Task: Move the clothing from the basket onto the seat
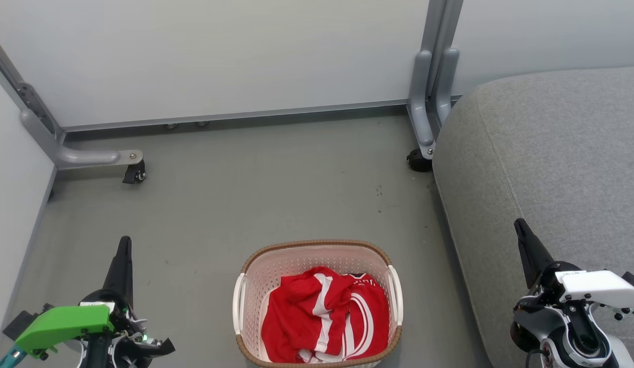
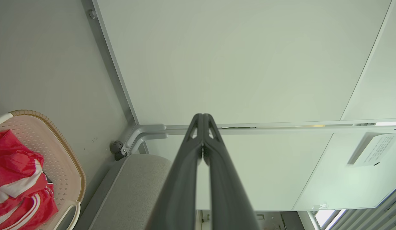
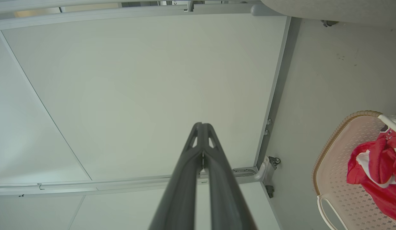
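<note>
— How is the basket (image 1: 317, 243) built, and where is it found?

— A tub of cream plastic with rounded corners is seen at 6 o'clock in the head view, standing on the smooth grey floor (image 1: 245, 194). Its walls are pierced with rows of small holes, its rim is banded in a brown woven-look strip, and a white loop handle (image 1: 238, 301) is fixed on each side.

— And the clothing (image 1: 324, 317)?

— It is heaped inside the basket, toward the 6 o'clock end, so that the perforated wall is left bare at 12 o'clock. The fabric is soft and crumpled, bright red, and crossed by broad white stripes. A small dark patch is shown at its 1 o'clock edge, too small to be read.

— What is noted of the seat (image 1: 552, 153)?

— A large grey cushion of coarse woven fabric is seen at 3 o'clock, with a rounded corner and a stitched seam. It is set near the basket, not touching it.

— How are the claws found?

— The left gripper (image 1: 124, 243) is placed at 8 o'clock and the right gripper (image 1: 519, 224) at 4 o'clock, the latter seen against the seat. In each wrist view the two long dark fingers are pressed together, clenched on nothing. Both are well apart from the clothing.

— And at 12 o'clock?

— Pale matte partition panels (image 1: 219, 56) are carried on grey metal feet with black casters (image 1: 134, 174).
</note>
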Robot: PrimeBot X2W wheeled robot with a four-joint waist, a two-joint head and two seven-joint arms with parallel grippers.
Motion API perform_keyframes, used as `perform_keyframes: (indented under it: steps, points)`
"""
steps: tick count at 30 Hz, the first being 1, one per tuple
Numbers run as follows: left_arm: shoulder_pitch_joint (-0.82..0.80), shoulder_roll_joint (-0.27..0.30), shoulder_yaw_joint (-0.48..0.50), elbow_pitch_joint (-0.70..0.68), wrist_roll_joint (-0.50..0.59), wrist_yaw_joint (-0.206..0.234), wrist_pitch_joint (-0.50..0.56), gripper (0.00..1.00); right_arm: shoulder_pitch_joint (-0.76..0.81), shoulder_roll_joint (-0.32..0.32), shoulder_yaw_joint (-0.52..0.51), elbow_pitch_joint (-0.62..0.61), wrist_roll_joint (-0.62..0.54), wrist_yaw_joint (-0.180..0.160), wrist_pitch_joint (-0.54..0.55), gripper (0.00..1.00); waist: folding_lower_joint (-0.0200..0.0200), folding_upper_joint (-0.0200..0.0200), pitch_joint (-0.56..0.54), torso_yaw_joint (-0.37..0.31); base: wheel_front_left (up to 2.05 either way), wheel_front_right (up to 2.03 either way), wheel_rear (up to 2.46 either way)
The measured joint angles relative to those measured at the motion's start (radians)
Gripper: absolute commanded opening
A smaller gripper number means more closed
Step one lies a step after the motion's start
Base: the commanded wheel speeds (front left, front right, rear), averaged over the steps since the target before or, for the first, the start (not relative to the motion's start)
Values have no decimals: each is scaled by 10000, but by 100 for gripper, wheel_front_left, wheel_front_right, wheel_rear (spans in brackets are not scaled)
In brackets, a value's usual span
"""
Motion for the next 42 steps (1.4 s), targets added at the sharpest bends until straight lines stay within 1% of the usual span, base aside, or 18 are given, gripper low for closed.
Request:
perform_keyframes:
  steps: [16, 17, 18, 19, 23, 27, 33, 42]
  points:
    - [0, 0, 0, 0, 0, 0, 0, 0, -1, 0, 0, 0, 0, 0, 0, 0, 0, 0, 0, 0, 0, 0, 0]
    - [15, -6, -4, 40, 0, 6, -6, 100, 14, 10, 0, 36, 2, 0, -2, 100, 0, 0, 0, 0, 0, 0, 0]
    - [73, -23, -8, 148, 0, 15, -8, 0, 66, 35, 2, 125, 4, -2, -8, 0, 0, 0, 0, 0, 0, 0, 0]
    - [158, -52, -15, 249, 0, 23, -10, 100, 149, 63, 12, 215, 4, -2, -10, 100, 0, 0, 0, 0, 0, 0, 0]
    - [358, -81, -163, 399, 35, 31, -125, 100, 377, 92, 155, 362, -27, -4, -117, 100, 0, 0, 1, -2, 0, 0, 0]
    - [357, -82, -257, 301, 460, 31, -322, 100, 377, 88, 330, 347, -514, -4, -293, 100, 0, 0, 0, -3, 0, 0, 0]
    - [360, -82, -414, -12, 2017, 84, -617, 100, 381, 86, 393, 238, -2029, -4, -602, 100, 0, 0, 0, -2, 0, 0, 0]
    - [429, -79, -922, -468, 4345, 577, -995, 100, 401, 84, 901, -186, -4268, -4, -989, 100, 0, 0, 14, -15, 0, 0, 0]
